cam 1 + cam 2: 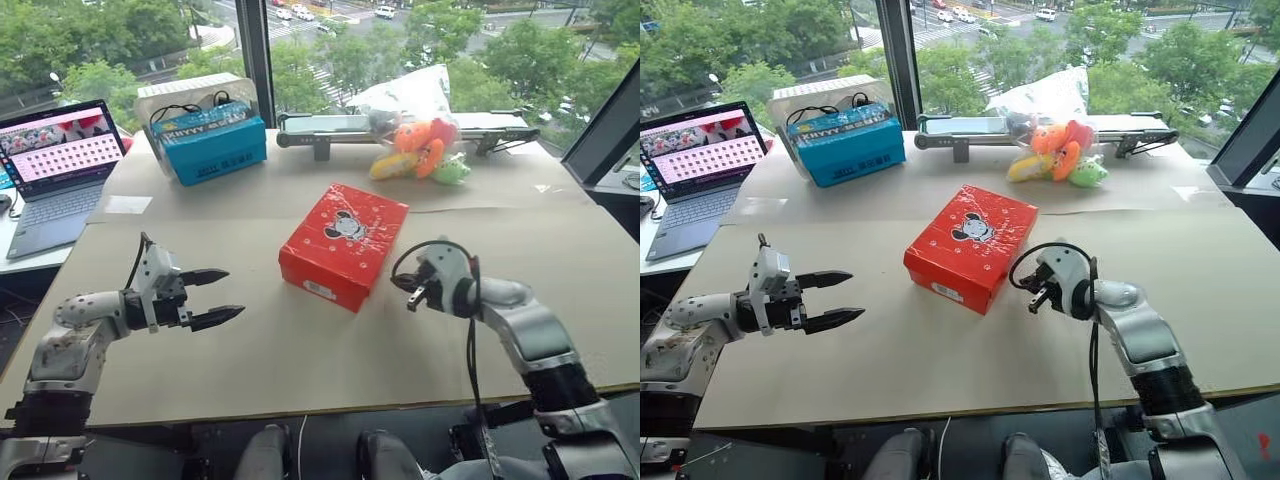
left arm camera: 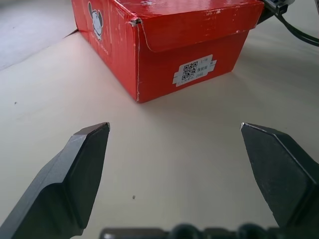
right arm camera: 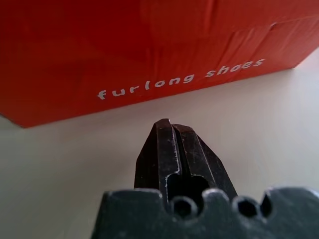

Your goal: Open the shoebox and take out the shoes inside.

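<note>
The red shoebox [image 1: 343, 242] lies closed in the middle of the table, a cartoon mouse on its lid and a white label [image 2: 195, 70] on its near end. The shoes are hidden inside it. My left gripper [image 1: 222, 296] hovers open to the box's left, fingers pointing at its near end, a clear gap away. My right gripper [image 1: 1035, 290] is shut with nothing in it, just off the box's right long side, tips aimed at the wall printed "furlong shoes" [image 3: 180, 79]. In the right wrist view the closed fingertips [image 3: 169, 128] stand a short way from that wall.
A blue box [image 1: 212, 143] with cables sits at the back left, beside an open laptop [image 1: 57, 170]. Orange and yellow plush toys [image 1: 418, 150] and a long grey device [image 1: 330, 127] lie along the window. Bare tabletop [image 1: 300, 360] stretches between the arms.
</note>
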Robot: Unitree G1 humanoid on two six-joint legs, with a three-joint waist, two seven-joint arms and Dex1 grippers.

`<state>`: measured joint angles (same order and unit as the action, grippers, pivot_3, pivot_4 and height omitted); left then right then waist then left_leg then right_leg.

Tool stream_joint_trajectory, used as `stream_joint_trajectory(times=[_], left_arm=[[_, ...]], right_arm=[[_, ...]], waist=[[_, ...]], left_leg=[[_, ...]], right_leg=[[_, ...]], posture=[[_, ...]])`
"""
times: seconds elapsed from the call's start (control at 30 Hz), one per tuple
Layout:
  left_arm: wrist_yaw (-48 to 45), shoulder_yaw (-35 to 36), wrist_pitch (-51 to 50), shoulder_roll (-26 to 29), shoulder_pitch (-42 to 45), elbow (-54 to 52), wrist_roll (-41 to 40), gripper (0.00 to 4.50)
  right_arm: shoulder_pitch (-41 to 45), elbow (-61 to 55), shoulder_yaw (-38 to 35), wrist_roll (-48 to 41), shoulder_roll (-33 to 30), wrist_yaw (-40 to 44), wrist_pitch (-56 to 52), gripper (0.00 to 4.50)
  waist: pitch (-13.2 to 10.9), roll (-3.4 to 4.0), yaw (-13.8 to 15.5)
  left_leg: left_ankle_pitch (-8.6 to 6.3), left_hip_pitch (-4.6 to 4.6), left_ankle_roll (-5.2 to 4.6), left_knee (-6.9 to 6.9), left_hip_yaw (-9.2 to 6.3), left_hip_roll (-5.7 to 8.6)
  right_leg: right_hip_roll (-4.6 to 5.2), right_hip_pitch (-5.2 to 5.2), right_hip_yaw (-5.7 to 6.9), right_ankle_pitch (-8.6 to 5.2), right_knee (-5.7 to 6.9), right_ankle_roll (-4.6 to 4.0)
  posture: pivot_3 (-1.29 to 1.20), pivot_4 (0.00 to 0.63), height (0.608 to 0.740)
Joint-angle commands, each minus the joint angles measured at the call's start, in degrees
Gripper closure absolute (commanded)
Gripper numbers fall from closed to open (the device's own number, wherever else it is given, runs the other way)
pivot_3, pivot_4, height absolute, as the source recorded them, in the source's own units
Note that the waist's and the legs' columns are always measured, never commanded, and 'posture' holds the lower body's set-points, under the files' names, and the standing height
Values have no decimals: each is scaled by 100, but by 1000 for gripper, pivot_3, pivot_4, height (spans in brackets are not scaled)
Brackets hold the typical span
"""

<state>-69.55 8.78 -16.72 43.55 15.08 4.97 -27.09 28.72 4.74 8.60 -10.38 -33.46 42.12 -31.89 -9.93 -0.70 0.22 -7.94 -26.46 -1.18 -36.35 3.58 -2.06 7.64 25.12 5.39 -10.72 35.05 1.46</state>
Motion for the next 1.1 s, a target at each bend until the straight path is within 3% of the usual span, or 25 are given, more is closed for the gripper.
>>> stream_joint_trajectory(times=[0.03,0.43,0.67,0.8,0.97,1.1], left_arm=[[-68,31,-33,56,14,-180,-85,0],[-83,87,39,48,-91,-80,-33,0],[-85,77,78,26,-80,-22,-13,0],[-83,67,108,19,-46,33,1,0],[-62,50,117,-1,-23,40,-3,0],[-8,50,104,-37,-34,-8,-14,0]], right_arm=[[390,176,-31,52,54,176,316,4460],[747,-381,-242,-175,80,436,-4,4460],[1075,-709,-305,-355,87,502,-277,4460],[1402,-633,-303,-440,281,480,-321,4460],[1840,-267,-205,-370,533,445,-196,4460],[2524,179,-116,-396,1036,461,-37,4460]], waist=[[0,0,6],[0,-1,-24],[1,-2,-103],[3,-5,-105],[6,-10,-110],[6,-11,-130]], left_leg=[[0,-2,0,0,0,0],[0,-3,-1,7,11,-3],[-1,-3,2,17,32,-54],[-1,-7,2,58,116,-87],[40,-80,-14,31,159,-84],[41,-84,-14,35,188,-88]], right_leg=[[-4,0,-5,-1,0,-2],[-244,11,-328,-28,1,-36],[-333,18,-469,-31,2,-41],[-345,61,-521,-38,8,-56],[-407,111,-618,-31,75,-82],[-420,118,-643,-33,78,-83]], posture=[[0,150,736],[0,150,736],[0,150,736],[0,150,736],[0,150,736],[0,150,736]])
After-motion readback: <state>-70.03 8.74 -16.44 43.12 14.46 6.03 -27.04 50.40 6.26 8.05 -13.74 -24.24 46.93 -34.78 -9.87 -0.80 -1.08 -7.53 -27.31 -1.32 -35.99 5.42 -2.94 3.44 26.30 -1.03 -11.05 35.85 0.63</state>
